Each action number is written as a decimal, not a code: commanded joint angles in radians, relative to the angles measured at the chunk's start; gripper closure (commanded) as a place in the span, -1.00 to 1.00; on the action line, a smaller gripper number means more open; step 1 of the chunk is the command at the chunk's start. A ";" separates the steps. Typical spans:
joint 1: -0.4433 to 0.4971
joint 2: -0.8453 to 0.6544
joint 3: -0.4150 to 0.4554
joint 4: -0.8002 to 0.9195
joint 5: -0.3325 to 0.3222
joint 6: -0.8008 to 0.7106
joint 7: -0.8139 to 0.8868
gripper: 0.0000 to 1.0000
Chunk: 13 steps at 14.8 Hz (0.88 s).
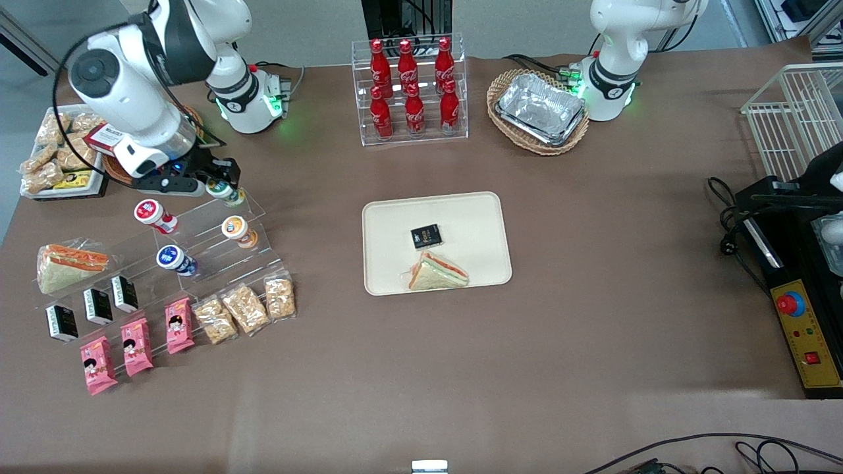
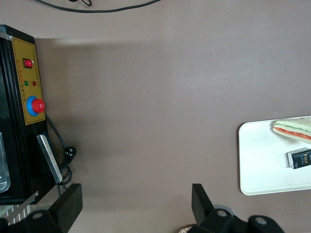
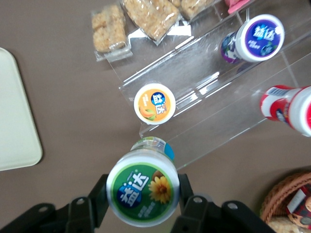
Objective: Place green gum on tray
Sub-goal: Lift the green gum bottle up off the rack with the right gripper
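The green gum point(image 3: 142, 193), a small canister with a green-marked white lid, sits between my gripper's point(image 3: 143, 194) black fingers point(image 3: 103, 193), which are shut on its sides. In the front view the gripper point(image 1: 221, 183) holds the green gum point(image 1: 224, 191) at the top step of a clear stepped stand point(image 1: 217, 260), toward the working arm's end of the table. The cream tray point(image 1: 388, 224) lies at the table's middle, well apart from the gripper; its rounded edge point(image 3: 14, 121) shows in the right wrist view. A wrapped sandwich point(image 1: 438, 272) and a small black packet point(image 1: 426, 236) lie on it.
On the stand's middle step are an orange-lidded canister point(image 1: 235, 228) and a blue-lidded one point(image 1: 172, 258), and on the top step a red-lidded one point(image 1: 150, 212). Snack bags point(image 1: 245, 308) lie on the front step of the stand. A rack of cola bottles point(image 1: 409, 89) and a basket with foil trays point(image 1: 540, 108) stand farther from the front camera.
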 commanded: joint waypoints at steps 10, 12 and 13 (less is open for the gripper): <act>0.002 0.068 0.002 0.390 0.138 -0.325 0.007 0.13; 0.003 0.083 0.010 0.404 0.163 -0.321 0.016 0.13; 0.005 0.091 0.019 0.407 0.164 -0.317 0.043 0.13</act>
